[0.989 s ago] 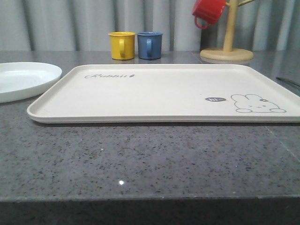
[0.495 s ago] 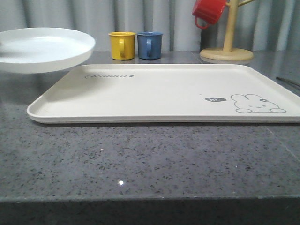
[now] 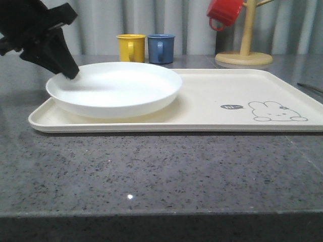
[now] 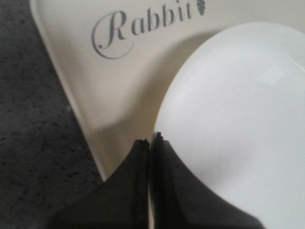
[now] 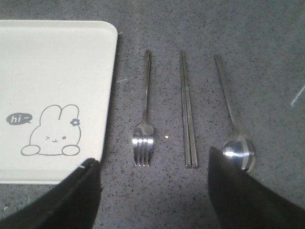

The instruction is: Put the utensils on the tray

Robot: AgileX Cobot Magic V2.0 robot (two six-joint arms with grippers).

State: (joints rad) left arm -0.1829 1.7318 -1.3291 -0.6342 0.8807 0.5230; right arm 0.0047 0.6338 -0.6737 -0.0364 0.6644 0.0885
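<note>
Front cam sits low, near the edge of the speckled grey stone table (image 3: pixel 161 171), facing fwd across it toward a grey curtain; takes in the whole large cream-white rectangular tray (image 3: pixel 242 85). Left wrist cam looks steeply down, v. close, on the tray's corner w/ script lettering (image 4: pixel 143 26) and the shallow round white plate (image 4: pixel 238 119); both shared w/ front view. Right wrist cam looks straight down from higher, over the tray's rabbit-drawing corner (image 5: pixel 52 131), also shared w/ front view.

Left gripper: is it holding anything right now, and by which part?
Yes. The left gripper holds the white plate by its rim, jaws shut on the edge, over the tray.
</note>
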